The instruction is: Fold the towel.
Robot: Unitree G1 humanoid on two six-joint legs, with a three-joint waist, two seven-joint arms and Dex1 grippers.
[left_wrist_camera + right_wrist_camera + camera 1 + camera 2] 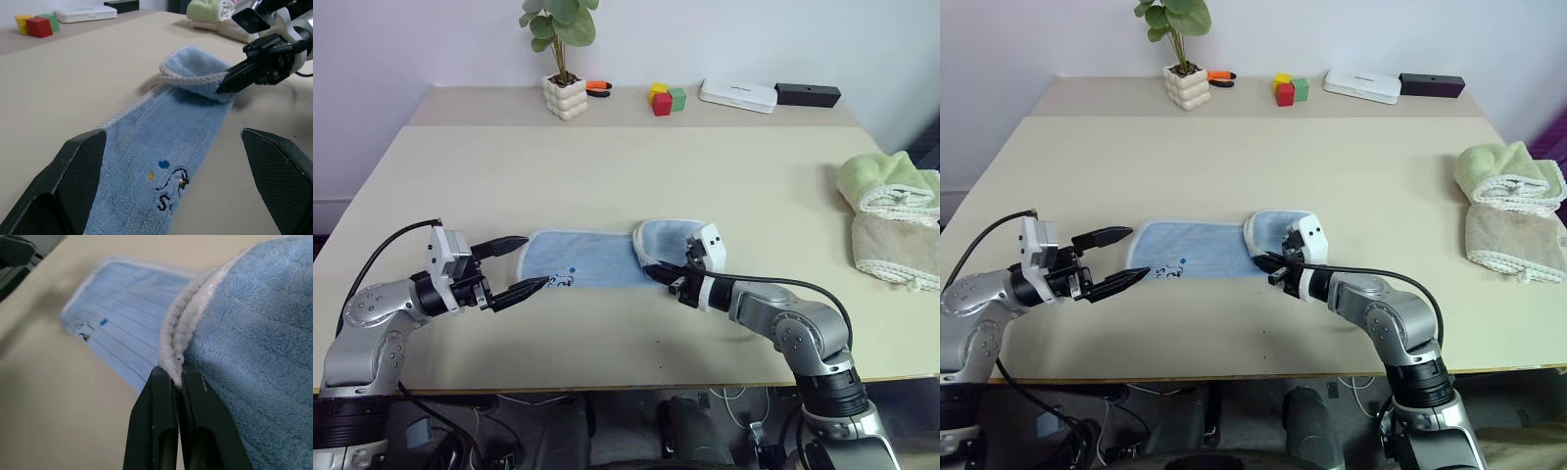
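The light blue terry towel (592,260) lies as a long strip on the beige desk (626,176), ribbed in fine lines and edged with pale whitish corded stitching. Near its left end sits small dark embroidered lettering with a blue and a yellow dot; only an "S" can be made out. The towel's right end is lifted and curled over. The right claw (177,377) pinches that doubled corded edge between its two black fingers. The left claw (524,264) stands wide open, its textured fingers straddling the towel's left end without touching it.
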